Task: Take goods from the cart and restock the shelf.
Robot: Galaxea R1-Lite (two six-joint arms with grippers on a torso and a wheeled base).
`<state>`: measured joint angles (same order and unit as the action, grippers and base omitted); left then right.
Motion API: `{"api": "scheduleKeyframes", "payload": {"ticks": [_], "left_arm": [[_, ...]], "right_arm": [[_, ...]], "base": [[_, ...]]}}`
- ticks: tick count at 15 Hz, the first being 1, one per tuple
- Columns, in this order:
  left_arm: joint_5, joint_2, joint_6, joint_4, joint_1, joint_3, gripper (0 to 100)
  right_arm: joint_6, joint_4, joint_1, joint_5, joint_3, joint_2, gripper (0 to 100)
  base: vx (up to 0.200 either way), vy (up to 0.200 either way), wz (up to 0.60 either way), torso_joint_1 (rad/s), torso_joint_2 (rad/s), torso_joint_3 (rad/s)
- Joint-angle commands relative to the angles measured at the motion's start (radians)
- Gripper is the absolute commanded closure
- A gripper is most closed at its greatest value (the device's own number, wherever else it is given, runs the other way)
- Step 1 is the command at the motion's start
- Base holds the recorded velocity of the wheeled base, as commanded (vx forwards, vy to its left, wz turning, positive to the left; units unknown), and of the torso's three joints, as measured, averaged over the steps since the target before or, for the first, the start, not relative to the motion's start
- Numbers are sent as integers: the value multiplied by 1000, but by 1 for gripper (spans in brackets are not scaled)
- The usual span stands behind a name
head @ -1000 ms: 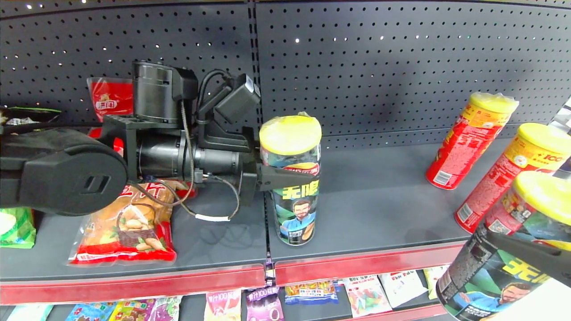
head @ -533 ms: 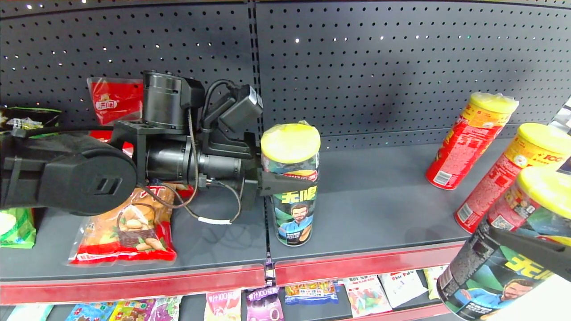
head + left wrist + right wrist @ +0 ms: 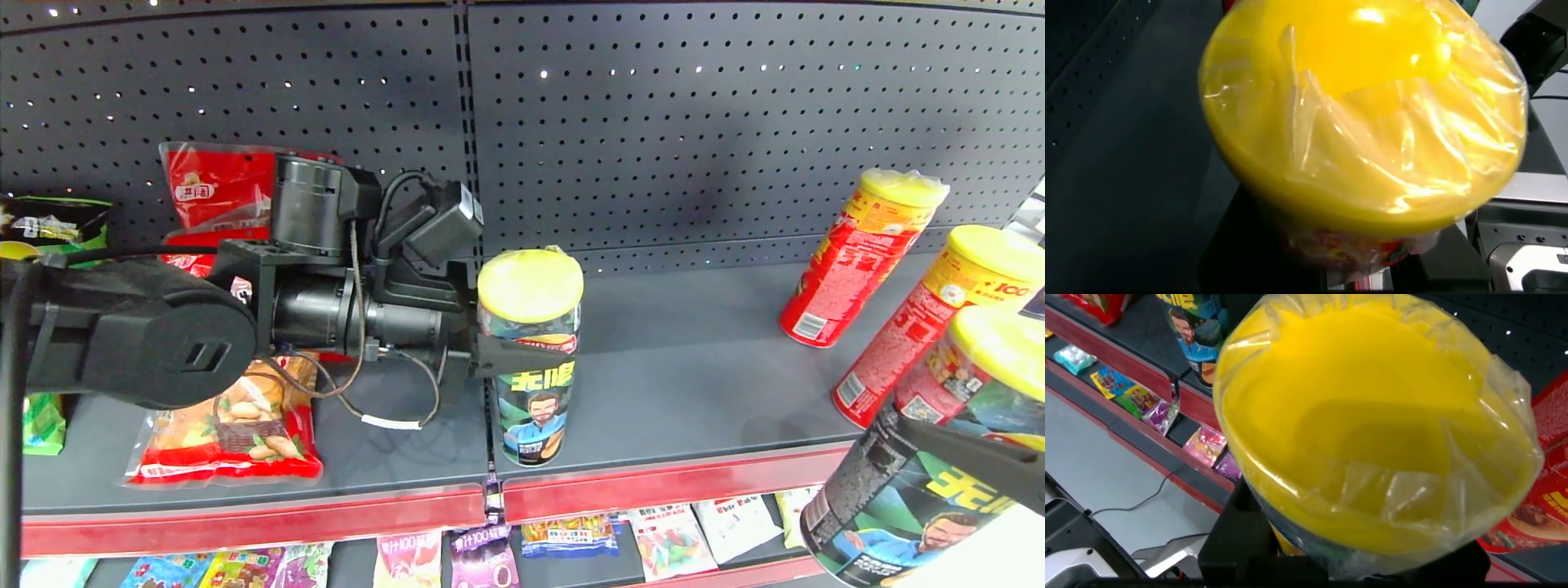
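Holding two cans at once, I put the job somewhere near its middle. The left pincer (image 3: 531, 349) is closed round the waist of the first can (image 3: 532, 400), its fingers spread only as wide as the can's body. The can hangs upright in that grip, with its base on the shelf (image 3: 694, 367) or just above it; I cannot tell which. On the left wrist camera its yellow lid (image 3: 1364, 106), wrapped in film, sits right in front of the pincer. Back along the arm from the pincer, a peanut bag (image 3: 229, 425) lies flat on the shelf. Well beyond the can, on the side away from the pincer, two red cans (image 3: 857, 253) are on the same shelf.

The right pincer (image 3: 971, 457) is clamped on the second can (image 3: 898, 506), which is the same kind as the first. It holds the can tilted, out in front of the shelf's red lip, its lid higher than the shelf itself. That can's film-wrapped top (image 3: 1372, 433) faces the right wrist camera at close range.

As I read it, the red cans count as stocked and the first can is nearly placed. What's left is to seat it, open the left pincer and draw it back clear of the can. Then I lift the second can over the lip and stand it next to the first. How much waits in the cart, I can't judge from here.
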<state>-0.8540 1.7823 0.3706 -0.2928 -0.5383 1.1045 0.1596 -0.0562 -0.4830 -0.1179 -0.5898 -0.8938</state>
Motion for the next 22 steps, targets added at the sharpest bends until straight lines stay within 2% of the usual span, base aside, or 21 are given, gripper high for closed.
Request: {"api": "scheduleKeyframes", "payload": {"ticks": [1,9,10,13,16,20,22], "left_arm": [[0,-9,1,-2,0,-20,100],[-2,-12,2,-5,-2,-66,100],[-2,-12,2,-5,-2,-66,0],[6,-15,2,-6,1,-66,0],[7,-54,4,-9,31,-107,0],[21,-175,4,-9,118,-267,0],[23,-271,2,-9,193,-373,0]], "right_arm": [[1,-1,0,0,-2,-2,100],[0,-1,0,0,1,1,100],[0,-1,0,0,1,1,100],[1,-1,-2,-3,-5,-10,100],[5,-7,-5,-9,-61,-79,100],[0,-13,-6,-14,-203,-261,100],[0,-14,-9,-39,-318,-379,100]], "base": [[0,0,0,0,0,0],[0,0,0,0,0,0],[0,0,0,0,0,0],[0,0,0,0,0,0],[0,0,0,0,0,0],[0,0,0,0,0,0],[0,0,0,0,0,0]]}}
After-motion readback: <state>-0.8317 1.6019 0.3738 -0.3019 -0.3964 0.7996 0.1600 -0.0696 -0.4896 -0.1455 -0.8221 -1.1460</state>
